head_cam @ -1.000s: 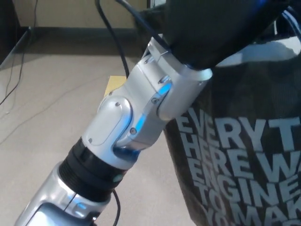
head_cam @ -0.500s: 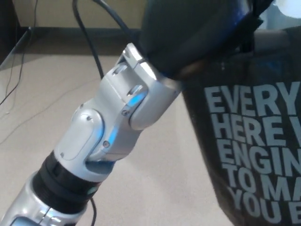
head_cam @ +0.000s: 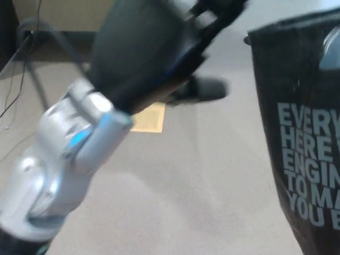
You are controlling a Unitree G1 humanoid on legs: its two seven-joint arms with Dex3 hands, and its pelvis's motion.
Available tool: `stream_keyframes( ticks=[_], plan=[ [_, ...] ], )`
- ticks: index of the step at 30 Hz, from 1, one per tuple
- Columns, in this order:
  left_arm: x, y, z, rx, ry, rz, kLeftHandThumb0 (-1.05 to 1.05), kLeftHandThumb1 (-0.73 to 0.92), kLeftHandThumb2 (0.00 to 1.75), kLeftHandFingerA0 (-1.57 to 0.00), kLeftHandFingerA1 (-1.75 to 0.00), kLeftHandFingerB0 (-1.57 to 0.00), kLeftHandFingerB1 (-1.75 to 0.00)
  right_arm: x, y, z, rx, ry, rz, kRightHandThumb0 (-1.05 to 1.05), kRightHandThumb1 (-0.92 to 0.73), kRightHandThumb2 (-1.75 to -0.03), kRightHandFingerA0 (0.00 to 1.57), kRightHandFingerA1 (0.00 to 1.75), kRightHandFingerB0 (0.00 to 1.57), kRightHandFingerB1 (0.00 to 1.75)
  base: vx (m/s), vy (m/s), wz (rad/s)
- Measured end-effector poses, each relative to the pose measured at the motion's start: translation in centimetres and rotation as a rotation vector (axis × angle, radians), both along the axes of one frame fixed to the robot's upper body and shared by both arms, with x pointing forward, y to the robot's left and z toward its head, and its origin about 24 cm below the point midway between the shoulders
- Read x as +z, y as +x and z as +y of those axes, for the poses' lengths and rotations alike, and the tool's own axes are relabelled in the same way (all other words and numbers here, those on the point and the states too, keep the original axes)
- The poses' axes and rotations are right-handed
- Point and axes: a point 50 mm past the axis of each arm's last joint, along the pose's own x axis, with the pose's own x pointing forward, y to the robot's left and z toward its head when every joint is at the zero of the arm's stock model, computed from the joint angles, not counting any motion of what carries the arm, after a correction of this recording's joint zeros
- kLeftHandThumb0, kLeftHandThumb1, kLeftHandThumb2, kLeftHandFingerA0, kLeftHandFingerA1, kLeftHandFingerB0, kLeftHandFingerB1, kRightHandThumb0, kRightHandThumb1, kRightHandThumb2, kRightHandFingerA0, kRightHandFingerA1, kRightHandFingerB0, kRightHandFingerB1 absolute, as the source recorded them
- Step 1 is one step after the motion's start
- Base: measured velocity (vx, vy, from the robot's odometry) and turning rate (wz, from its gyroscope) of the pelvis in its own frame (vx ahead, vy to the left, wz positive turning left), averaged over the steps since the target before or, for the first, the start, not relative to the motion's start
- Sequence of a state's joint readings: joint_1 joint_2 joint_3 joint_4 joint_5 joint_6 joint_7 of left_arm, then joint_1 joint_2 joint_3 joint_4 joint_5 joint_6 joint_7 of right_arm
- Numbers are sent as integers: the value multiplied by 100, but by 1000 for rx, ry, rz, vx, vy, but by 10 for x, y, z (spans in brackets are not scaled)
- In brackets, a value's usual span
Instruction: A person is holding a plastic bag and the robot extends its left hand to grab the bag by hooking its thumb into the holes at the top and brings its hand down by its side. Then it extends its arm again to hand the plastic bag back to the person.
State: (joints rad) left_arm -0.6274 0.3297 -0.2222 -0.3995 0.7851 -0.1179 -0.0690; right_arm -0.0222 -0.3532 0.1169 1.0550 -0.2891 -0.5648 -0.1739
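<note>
A dark plastic bag point(head_cam: 303, 159) with white block lettering hangs at the right edge of the head view, its top rim near the upper right corner. My left hand point(head_cam: 159, 58) is black and motion-blurred at upper centre, on a silver forearm point(head_cam: 58, 159) that rises from the lower left. One finger point(head_cam: 207, 89) sticks out toward the bag, and other fingers point(head_cam: 218, 8) point up at the top edge. A strip of bare floor separates the hand from the bag, and the hand holds nothing. What holds the bag up is out of view.
Beige carpet floor point(head_cam: 202, 186) fills the middle. A tan square patch point(head_cam: 149, 118) lies on it behind my arm. Black cables point(head_cam: 32, 69) trail at the upper left by a dark baseboard point(head_cam: 58, 38) and a dark edge of furniture.
My left arm has swung left and down, away from the bag. The hand that was at the bag's top is now apart from it. The bag sits further right in the picture.
</note>
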Motion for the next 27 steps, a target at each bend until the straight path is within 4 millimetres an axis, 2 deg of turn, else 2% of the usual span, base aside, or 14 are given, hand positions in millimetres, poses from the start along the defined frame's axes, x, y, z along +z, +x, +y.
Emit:
stream_keyframes(
  ticks=[1, 2, 5, 6, 7, 8, 10, 11, 12, 15, 16, 19, 20, 27],
  plan=[
    [-10, 1, 7, 19, 1, 50, -62, 38, 81, -2, -27, -4, -18, 0, 0, 0, 0, 0, 1, -29, -67, -60, 84, 53, 66, 46, 0, 0, 0],
    [-22, 2, 15, 40, 1, 108, -68, 43, 55, -8, -30, -7, -24, 0, -1, 0, 0, 0, 1, -29, -68, -60, 81, 52, 63, 45, 0, 0, 0],
    [-52, 3, 33, 85, -16, 251, -62, 43, 54, -11, -31, -11, -24, 0, -1, 0, 0, 1, 1, -28, -67, -60, 83, 54, 61, 43, 0, 0, 0],
    [-64, 3, 39, 100, -26, 303, -31, 16, 79, -2, -50, 0, -47, 0, -1, 0, 0, 1, 1, -29, -67, -60, 81, 53, 60, 43, 0, 0, 0],
    [-72, 3, 43, 110, -33, 338, -30, 16, 79, -2, -49, 0, -47, 0, -1, 0, 0, 1, 1, -27, -67, -60, 79, 52, 58, 42, 0, 0, 0],
    [-86, 2, 50, 128, -43, 399, -30, 18, 80, -2, -49, 0, -47, -1, -1, 0, -1, 1, 2, -35, -58, -76, 71, 59, 52, 50, 0, 0, 0],
    [-115, 0, 66, 173, -64, 525, -29, 20, 81, -2, -49, 0, -47, -1, -2, 0, -1, 1, 4, -34, -58, -74, 68, 58, 49, 49, 0, 0, 0],
    [-128, -2, 73, 196, -72, 579, -52, 42, 53, -21, -34, -18, -27, -1, -3, 0, -2, 1, 5, -34, -58, -73, 65, 57, 47, 48, 0, 0, 0],
    [-149, -5, 85, 237, -85, 665, -27, 23, 82, -8, -51, -6, -49, -1, -3, -1, -3, 1, 8, -34, -59, -74, 64, 56, 44, 47, 0, 0, 0],
    [-188, -13, 106, 317, -108, 818, -27, 28, 86, -11, -52, -9, -50, -2, -5, -1, -6, 1, 14, -25, -67, -60, 65, 45, 46, 38, 0, 0, 0],
    [-205, -18, 115, 353, -118, 879, -49, 49, 56, -29, -35, -26, -29, -2, -5, -1, -7, 1, 13, -26, -66, -60, 62, 44, 45, 38, 0, 0, 0],
    [-239, -32, 134, 435, -139, 1006, -46, 49, 56, -30, -34, -27, -30, -2, -5, -1, -9, 2, 14, -26, -66, -60, 58, 43, 45, 37, 0, 0, 0],
    [-250, -37, 139, 458, -144, 1042, -24, 31, 88, -12, -53, -11, -50, -3, -6, -1, -10, 2, 15, -26, -67, -60, 55, 42, 43, 37, 0, 0, 0],
    [-315, -82, 175, 634, -186, 1271, -24, 32, 88, -12, -53, -11, -51, -6, -11, -1, -20, 6, 30, -25, -67, -60, 56, 42, 42, 37, 0, 0, 0]
  ],
)
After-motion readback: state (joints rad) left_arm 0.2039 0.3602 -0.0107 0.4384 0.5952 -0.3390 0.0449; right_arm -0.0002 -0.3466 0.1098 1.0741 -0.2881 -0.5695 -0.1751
